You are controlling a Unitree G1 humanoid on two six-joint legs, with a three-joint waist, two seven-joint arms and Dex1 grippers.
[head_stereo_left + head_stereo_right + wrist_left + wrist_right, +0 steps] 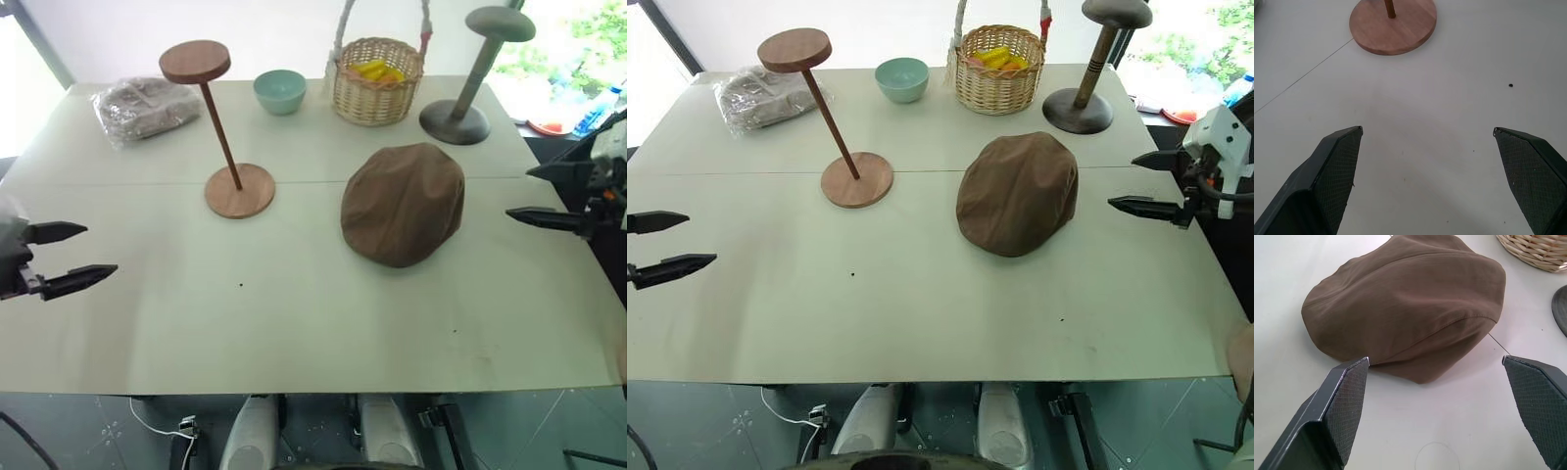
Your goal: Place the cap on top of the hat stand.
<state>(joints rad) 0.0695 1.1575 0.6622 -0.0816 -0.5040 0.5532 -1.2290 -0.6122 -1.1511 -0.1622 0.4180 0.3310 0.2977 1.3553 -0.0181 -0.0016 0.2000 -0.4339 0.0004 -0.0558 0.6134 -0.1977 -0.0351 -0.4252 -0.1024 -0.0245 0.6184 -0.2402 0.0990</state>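
The brown fabric cap (404,203) lies flat on the white table (294,323), right of centre. To its left the reddish-brown hat stand (217,127) stands upright, its round disc top (195,61) bare and its round base (1393,27) on the table. My right gripper (532,193) hovers open at the table's right edge, pointing at the cap (1405,308) from a short gap. Over at the left edge, my left gripper (78,255) is open and empty, well short of the stand's base.
Along the back of the table sit a clear bag of grey material (145,106), a pale green bowl (280,91), a wicker basket (376,78) holding something yellow, and a thicker grey stand (470,83). A seam runs across the table behind the cap.
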